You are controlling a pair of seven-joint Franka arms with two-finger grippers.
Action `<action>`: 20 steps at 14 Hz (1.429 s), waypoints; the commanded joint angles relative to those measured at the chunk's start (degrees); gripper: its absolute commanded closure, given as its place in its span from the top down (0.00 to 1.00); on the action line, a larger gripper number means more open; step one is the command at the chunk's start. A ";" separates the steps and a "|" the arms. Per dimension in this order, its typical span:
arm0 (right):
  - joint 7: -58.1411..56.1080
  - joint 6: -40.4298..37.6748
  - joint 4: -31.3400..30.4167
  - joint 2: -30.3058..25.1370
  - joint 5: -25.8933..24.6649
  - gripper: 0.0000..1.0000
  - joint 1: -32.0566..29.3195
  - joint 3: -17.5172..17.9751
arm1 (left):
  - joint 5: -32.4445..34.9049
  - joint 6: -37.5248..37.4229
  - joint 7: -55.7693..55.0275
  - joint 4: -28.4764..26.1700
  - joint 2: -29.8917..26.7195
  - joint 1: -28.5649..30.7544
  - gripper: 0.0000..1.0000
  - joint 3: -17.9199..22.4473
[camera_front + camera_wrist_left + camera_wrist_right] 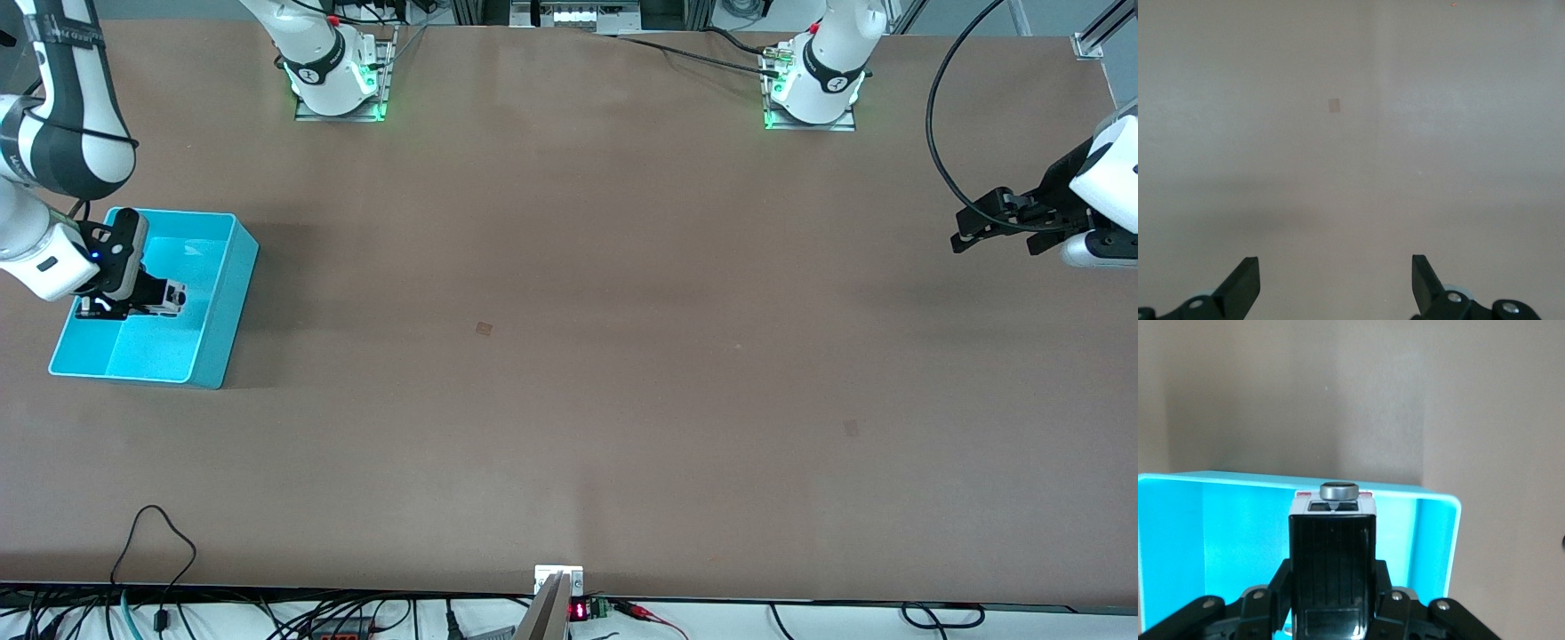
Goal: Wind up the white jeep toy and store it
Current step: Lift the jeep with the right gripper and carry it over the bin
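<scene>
Right now the right gripper (164, 298) hangs over the turquoise bin (227, 302), which sits on the brown surface (569, 400) toward the right arm's end. Its fingers (1331, 567) are clamped on the white jeep toy (1333, 503), which shows in the right wrist view as a white end with a grey round wheel-like disc on top (the toy's long black part shows between the black fingers). Toy and gripper are over the bin's interior; whether the toy touches the bin floor cannot be told.

Meanwhile the left gripper (991, 222) waits up in the air over the bare surface at the left arm's end, well apart from the bin. Its fingers (1241, 287) stand wide apart with nothing between them, and the left wrist view shows only plain brown surface with one small tan patch (1333, 105) on it.
</scene>
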 commanded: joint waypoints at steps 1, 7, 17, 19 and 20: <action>3.75 2.23 -0.96 1.33 0.84 0.00 -2.77 0.59 | 1.39 0.23 -0.84 -1.22 -1.40 0.09 1.00 -0.49; 32.11 2.85 -3.06 2.48 0.84 0.00 -3.66 -0.11 | 1.39 0.14 -0.84 -1.22 -1.40 0.09 1.00 -0.49; 69.67 3.12 -6.67 6.34 0.22 0.00 -3.74 -1.17 | 1.39 0.06 -0.23 -1.22 -1.31 0.17 1.00 -0.49; 77.11 3.55 -6.67 6.70 -0.13 0.00 -3.66 -1.17 | 0.69 -0.12 0.03 -1.31 -1.31 0.35 1.00 -0.40; 81.42 3.56 -6.67 6.87 -0.48 0.00 -3.48 -1.17 | 0.60 -0.12 0.03 -1.22 -1.31 0.35 1.00 -0.40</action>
